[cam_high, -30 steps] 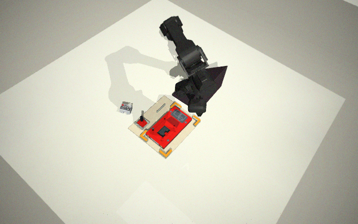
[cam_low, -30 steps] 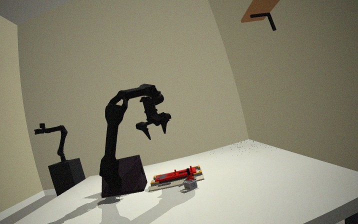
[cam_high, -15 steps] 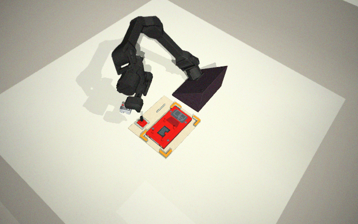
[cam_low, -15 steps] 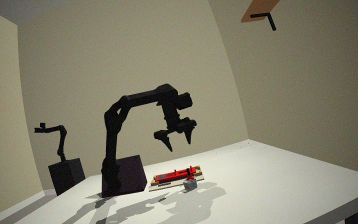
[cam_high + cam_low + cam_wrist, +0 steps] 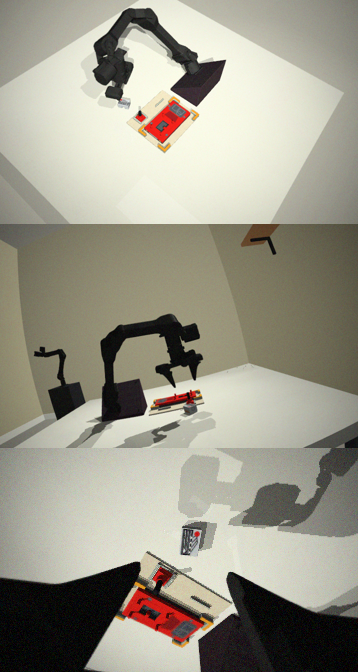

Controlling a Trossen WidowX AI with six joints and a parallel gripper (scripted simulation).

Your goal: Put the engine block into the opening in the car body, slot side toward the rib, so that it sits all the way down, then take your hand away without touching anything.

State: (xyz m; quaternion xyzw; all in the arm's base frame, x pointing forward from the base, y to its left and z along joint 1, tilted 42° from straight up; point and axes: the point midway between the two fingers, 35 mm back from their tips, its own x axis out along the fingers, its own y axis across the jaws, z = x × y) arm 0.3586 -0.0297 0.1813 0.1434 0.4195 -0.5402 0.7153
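The engine block (image 5: 124, 103) (image 5: 190, 409) (image 5: 190, 543) is a small grey block with a red dot on its striped top. It rests on the table outside the board, near the lever part. The red car body (image 5: 171, 128) (image 5: 168, 399) (image 5: 135, 610) lies on the board. Its dark opening (image 5: 161, 126) (image 5: 150, 611) is empty, with a small red tab jutting in at one side. My gripper (image 5: 184, 383) (image 5: 183, 570) is open and empty, high above the table. The block shows beyond the fingertips in the wrist view. In the top view the fingertips are hidden.
The beige board (image 5: 147, 108) (image 5: 156, 414) (image 5: 217, 602) has orange corner brackets (image 5: 164, 147) around the body. A red part (image 5: 139, 118) with an upright black lever stands near the block. The dark arm base (image 5: 200, 81) (image 5: 126, 398) (image 5: 220, 645) stands beside the board.
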